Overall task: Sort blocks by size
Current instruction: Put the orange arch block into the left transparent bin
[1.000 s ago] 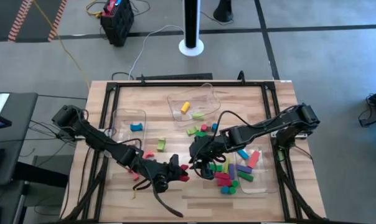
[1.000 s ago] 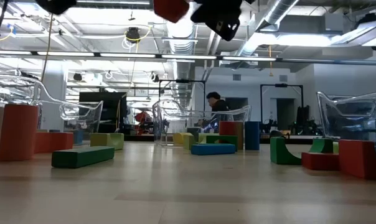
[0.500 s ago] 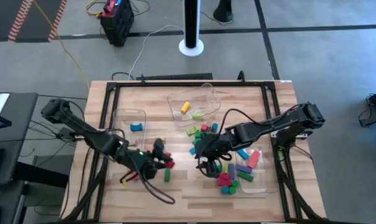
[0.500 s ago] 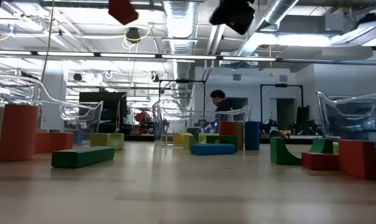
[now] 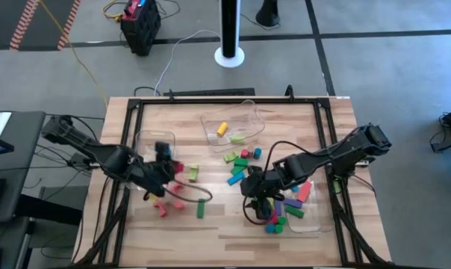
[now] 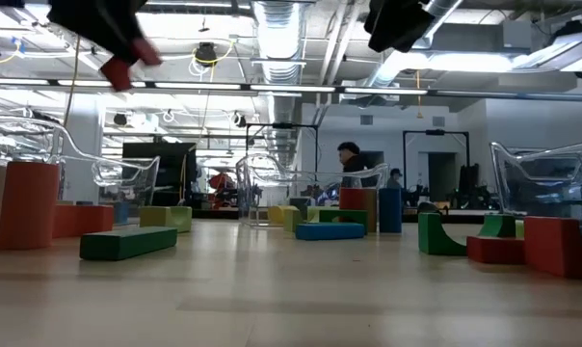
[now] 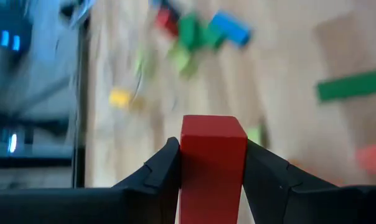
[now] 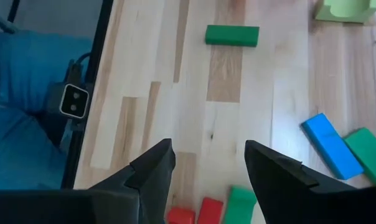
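From above, the left gripper (image 5: 168,166) hangs beside the clear bin (image 5: 145,140) on the table's left side, pinching a red block (image 5: 178,167). The right gripper (image 5: 260,196) hovers high over the crowded pile of blocks (image 5: 279,211) in the right-hand bin. Loose blocks lie between the arms, a green bar (image 5: 201,208) among them. The risk here is the drop: if the left jaws let go short of the bin wall, the red block may land on the table.

At table height, the red block (image 6: 125,66) rides high in the air, tilted, well above the wooden tabletop (image 6: 291,299). A release from there could bounce it off a bin rim.

The left wrist camera shows the red block (image 7: 213,163) clamped squarely between both fingers, so slippage seems unlikely.

The right wrist camera shows that gripper (image 8: 210,163) with jaws spread and nothing between them, above bare wood, a blue block (image 8: 328,144) and a green bar (image 8: 232,35) nearby. Descending into tightly packed pieces, it could nudge neighbours or catch two at once.
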Action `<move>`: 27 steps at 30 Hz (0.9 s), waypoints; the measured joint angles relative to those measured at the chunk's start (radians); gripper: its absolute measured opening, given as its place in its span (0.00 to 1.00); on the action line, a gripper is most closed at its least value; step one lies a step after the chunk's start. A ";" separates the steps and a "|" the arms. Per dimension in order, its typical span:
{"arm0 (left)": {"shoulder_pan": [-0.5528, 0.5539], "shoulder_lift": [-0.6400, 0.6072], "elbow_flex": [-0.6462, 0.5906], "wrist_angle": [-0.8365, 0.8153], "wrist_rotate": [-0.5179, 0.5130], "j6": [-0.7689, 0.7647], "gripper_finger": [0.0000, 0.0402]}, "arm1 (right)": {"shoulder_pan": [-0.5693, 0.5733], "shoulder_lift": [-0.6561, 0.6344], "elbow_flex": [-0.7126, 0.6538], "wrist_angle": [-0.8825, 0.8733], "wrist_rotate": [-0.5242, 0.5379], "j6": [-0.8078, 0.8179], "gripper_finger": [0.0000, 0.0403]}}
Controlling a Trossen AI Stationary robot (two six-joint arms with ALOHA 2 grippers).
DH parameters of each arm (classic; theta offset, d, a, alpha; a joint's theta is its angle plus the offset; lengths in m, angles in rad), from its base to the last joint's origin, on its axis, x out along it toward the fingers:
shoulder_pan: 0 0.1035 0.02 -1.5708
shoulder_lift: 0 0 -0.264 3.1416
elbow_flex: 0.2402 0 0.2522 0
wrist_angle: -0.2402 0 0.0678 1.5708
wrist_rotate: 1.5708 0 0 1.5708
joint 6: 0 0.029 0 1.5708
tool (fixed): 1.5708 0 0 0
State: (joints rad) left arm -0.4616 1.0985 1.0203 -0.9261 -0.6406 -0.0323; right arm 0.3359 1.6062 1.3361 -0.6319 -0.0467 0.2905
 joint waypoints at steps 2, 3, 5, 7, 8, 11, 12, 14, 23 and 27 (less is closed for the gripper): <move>0.016 -0.008 0.000 -0.105 -0.013 -0.101 0.34 | 0.003 0.000 0.000 -0.001 0.000 0.000 0.57; 0.026 -0.009 0.000 -0.153 -0.017 -0.154 0.34 | 0.007 0.000 0.000 -0.001 0.001 0.000 0.57; 0.041 -0.010 0.000 -0.244 -0.019 -0.259 0.34 | 0.010 0.000 0.000 -0.001 0.009 0.000 0.57; 0.050 -0.010 -0.009 -0.313 -0.018 -0.350 0.34 | 0.015 0.000 0.000 -0.001 0.020 0.000 0.57; 0.054 -0.012 -0.016 -0.342 -0.014 -0.387 0.34 | 0.018 0.000 0.000 -0.001 0.023 0.000 0.57; 0.067 -0.022 -0.048 -0.376 0.011 -0.464 0.34 | 0.021 0.000 0.000 -0.003 0.023 0.000 0.57; 0.070 -0.029 -0.059 -0.377 0.016 -0.484 0.34 | 0.023 0.000 0.000 -0.004 0.023 0.000 0.57; 0.077 -0.048 -0.080 -0.373 0.039 -0.517 0.34 | 0.026 0.000 0.000 -0.004 0.024 -0.002 0.57; 0.142 -0.196 -0.239 -0.306 0.153 -0.611 0.34 | 0.053 0.000 0.000 -0.004 0.050 -0.003 0.57; 0.177 -0.269 -0.308 -0.218 0.217 -0.613 0.34 | 0.057 0.000 0.000 -0.003 0.052 -0.008 0.57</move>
State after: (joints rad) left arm -0.2843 0.8294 0.7125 -1.1440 -0.4234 -0.6457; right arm 0.3931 1.6066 1.3361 -0.6353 0.0052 0.2829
